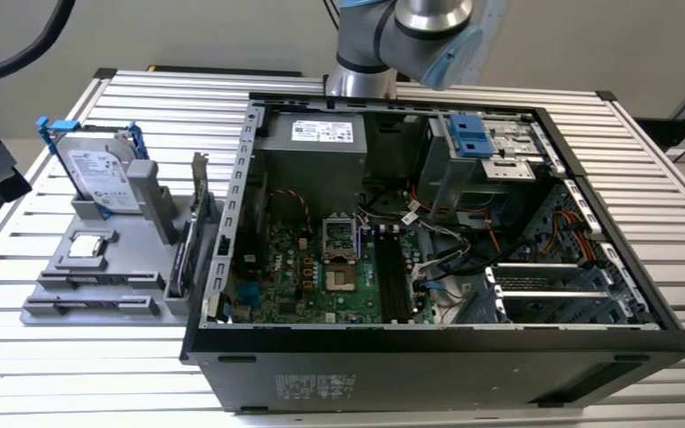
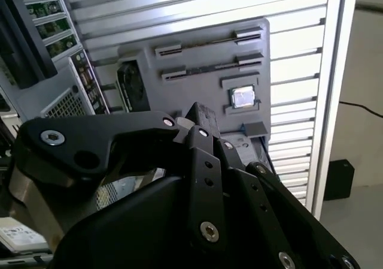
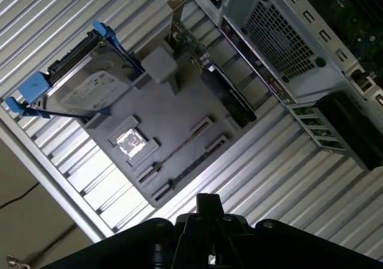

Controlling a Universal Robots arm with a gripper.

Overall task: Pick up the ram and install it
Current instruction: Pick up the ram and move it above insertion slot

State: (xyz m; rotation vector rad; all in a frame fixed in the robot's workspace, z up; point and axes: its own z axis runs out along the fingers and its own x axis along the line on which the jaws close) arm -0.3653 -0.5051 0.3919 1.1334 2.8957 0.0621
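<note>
Approach step: the black gripper, jaws pressed together and empty, hangs above the thin, edge-on ram stick in its grey plastic holder. Grasping it needs the jaws spread astride it.

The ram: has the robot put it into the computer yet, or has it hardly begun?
Nothing looks done yet. The ram sits in the gray fixture beside the open computer case. The gripper hangs apart from it, touching nothing. Both pick-up and install remain: the long black slots on the motherboard look empty.
</note>
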